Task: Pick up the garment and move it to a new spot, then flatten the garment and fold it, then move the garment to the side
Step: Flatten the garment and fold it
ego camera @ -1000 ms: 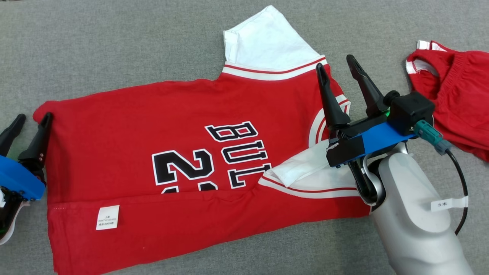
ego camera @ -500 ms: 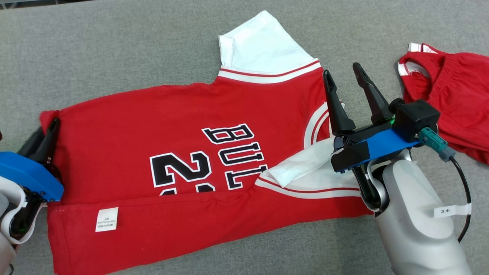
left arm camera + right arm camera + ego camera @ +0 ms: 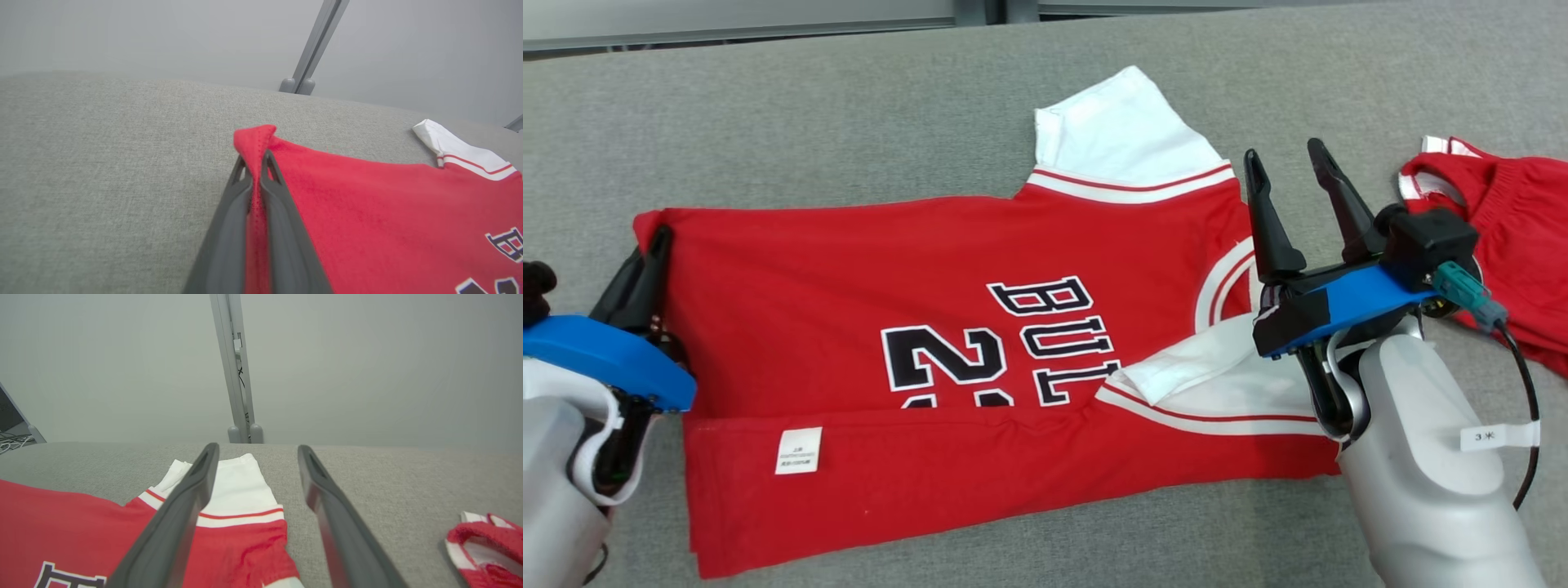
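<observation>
1. Grey cloth surface (image 3: 849, 122): woven, it carries every item below.

2. Garment (image 3: 849, 269): a red jersey lying flat at the centre of the head view, its long axis running 9 to 3 o'clock. The strip along its 6 o'clock side is folded up over the body and cuts off the lower part of the print.

3. Right forearm (image 3: 1429, 474): a pale casing at 4 o'clock in the head view, with a dark cable alongside.

4. Second red garment (image 3: 1511, 229): white-trimmed and bunched at 3 o'clock, apart from the jersey.

5. Upper sleeve (image 3: 1123, 135): white with red-and-white banding, spread flat at 12 to 1 o'clock of the jersey.

6. Lower sleeve (image 3: 1217, 367): white, folded in over the jersey body at 4 o'clock.

7. Right gripper (image 3: 1282, 155): its jaws are spread wide and hold nothing. It stands over the jersey's collar end at 2 to 3 o'clock. In the right wrist view (image 3: 257, 451) the upper sleeve shows between and behind the fingers.

8. Left gripper (image 3: 658, 245): at 9 o'clock, its jaws are pinched together on the jersey's hem corner. In the left wrist view (image 3: 255, 161) red cloth runs between the fingers and peaks just past the tips.

9. Print (image 3: 1045, 327): black letters "BUL" and a numeral, outlined in white, at centre.

10. Label (image 3: 798, 451): a white tag on the folded strip at 7 o'clock; its text is too small to read.
</observation>
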Motion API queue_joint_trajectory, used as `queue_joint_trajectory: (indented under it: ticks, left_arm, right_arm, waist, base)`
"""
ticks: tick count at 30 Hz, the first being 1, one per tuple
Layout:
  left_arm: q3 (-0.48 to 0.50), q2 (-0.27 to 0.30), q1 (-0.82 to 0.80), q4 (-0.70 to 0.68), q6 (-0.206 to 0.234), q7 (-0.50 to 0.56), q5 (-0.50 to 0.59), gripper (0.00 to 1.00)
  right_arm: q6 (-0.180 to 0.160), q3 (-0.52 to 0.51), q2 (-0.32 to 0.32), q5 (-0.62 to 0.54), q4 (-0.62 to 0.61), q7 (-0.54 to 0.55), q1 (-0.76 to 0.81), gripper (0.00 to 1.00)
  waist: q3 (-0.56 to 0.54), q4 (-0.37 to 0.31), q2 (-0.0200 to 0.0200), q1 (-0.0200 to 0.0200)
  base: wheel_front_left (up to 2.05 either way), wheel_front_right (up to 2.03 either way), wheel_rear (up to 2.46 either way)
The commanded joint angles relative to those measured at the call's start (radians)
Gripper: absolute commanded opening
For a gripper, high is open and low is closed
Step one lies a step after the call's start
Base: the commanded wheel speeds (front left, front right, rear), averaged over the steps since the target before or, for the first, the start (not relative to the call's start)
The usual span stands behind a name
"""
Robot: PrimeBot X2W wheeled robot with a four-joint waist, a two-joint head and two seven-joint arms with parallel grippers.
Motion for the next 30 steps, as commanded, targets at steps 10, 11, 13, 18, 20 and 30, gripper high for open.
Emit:
queue_joint_trajectory:
  ticks: [10,11,13,18,20,30]
  left_arm:
    - [0.098,-0.096,0.058,-0.104,0.002,-0.002,0.120,0.00]
    - [0.096,-0.102,0.058,-0.115,0.002,-0.002,0.128,0.00]
    - [0.092,-0.119,0.052,-0.136,0.002,-0.002,0.139,0.00]
    - [0.064,-0.157,0.021,-0.189,0.002,-0.002,0.148,0.00]
    - [0.052,-0.168,0.012,-0.206,0.002,-0.002,0.146,0.00]
    - [-0.023,-0.212,-0.028,-0.266,0.002,-0.002,0.141,0.00]
  right_arm:
    - [0.000,-0.081,-0.004,-0.172,0.121,0.158,-0.209,1.00]
    - [0.000,-0.099,-0.004,-0.186,0.135,0.184,-0.231,1.00]
    - [0.000,-0.132,-0.004,-0.233,0.160,0.234,-0.280,1.00]
    - [0.000,-0.254,-0.004,-0.336,0.222,0.378,-0.390,1.00]
    - [0.000,-0.295,-0.004,-0.384,0.240,0.431,-0.421,1.00]
    - [0.000,-0.490,-0.004,-0.599,0.236,0.591,-0.453,1.00]
  waist:
    - [0.051,0.102,0.0001,0.0001]
    - [0.060,0.115,0.0001,0.0001]
    - [0.075,0.142,0.0001,0.0001]
    - [0.119,0.217,0.0001,0.0001]
    - [0.137,0.244,0.0001,0.0001]
    - [0.188,0.346,0.0001,0.0001]
  base:
    - [0.00,0.00,0.00]
    - [0.00,0.00,0.00]
    - [0.00,0.00,0.00]
    - [0.00,0.00,0.00]
    - [0.00,0.00,0.00]
    - [0.00,0.00,0.00]
